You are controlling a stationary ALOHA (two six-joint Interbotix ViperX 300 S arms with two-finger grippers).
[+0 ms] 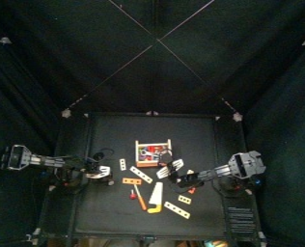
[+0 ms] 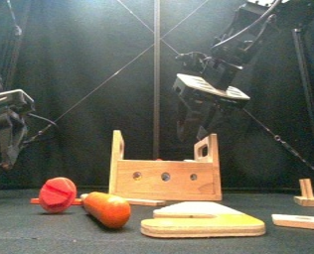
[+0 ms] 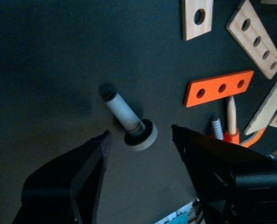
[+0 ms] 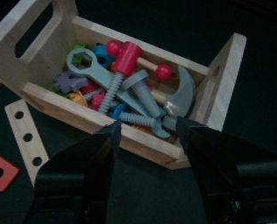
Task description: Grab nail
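Observation:
The nail [image 3: 129, 120] is a grey peg with a round white head and lies on the black table. In the left wrist view it lies just ahead of my left gripper [image 3: 141, 156], in line with the gap between the open jaws, and nothing is held. In the top view my left gripper [image 1: 98, 175] is at the table's left, and in the front view [image 2: 7, 129] it hangs low there. My right gripper [image 4: 152, 153] is open and empty above the wooden toolbox [image 4: 211, 79], as the front view [image 2: 204, 111] also shows.
The toolbox [image 2: 164, 177] stands mid-table with several toy tools inside. An orange three-hole strip [image 3: 219, 87] and wooden strips [image 3: 256, 37] lie near the nail. A red screw [image 2: 57, 192], an orange handle [image 2: 106, 209] and wooden plates [image 2: 200, 220] lie at the front.

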